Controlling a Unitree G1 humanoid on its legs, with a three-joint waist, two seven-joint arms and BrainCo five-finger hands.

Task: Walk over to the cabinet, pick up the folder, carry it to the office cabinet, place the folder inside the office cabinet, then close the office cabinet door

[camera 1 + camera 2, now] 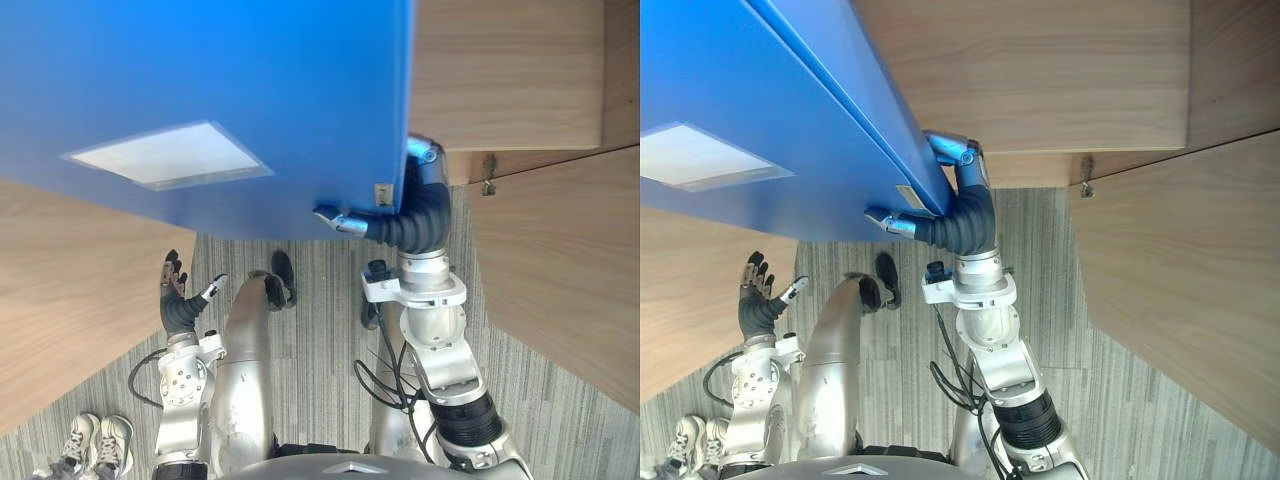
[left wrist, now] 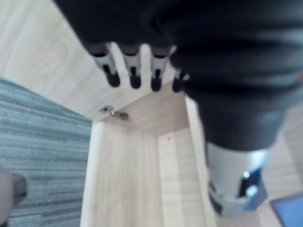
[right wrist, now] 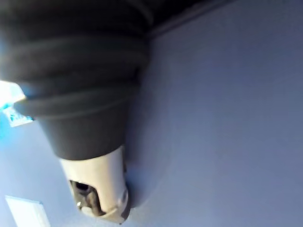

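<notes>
The blue folder (image 1: 200,100) is held up nearest, and the right hand (image 1: 962,222) pinches its lower corner. The right eye view shows fingers (image 1: 952,148) hooked over the folder's back edge. Below the folder, the left hand (image 1: 175,295) hangs with straight fingers. Its wrist view looks into an open wooden cabinet (image 2: 128,179) with a hinge (image 2: 113,112).

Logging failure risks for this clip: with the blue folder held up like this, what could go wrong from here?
1. The right hand pinches the blue folder near one corner only, while the left hand hangs open and low; the folder could twist or slip.
2. The folder hides much of the head view, so it might knock the wooden panel on the left.
3. A person's shoes stand close by on the robot's left.
</notes>
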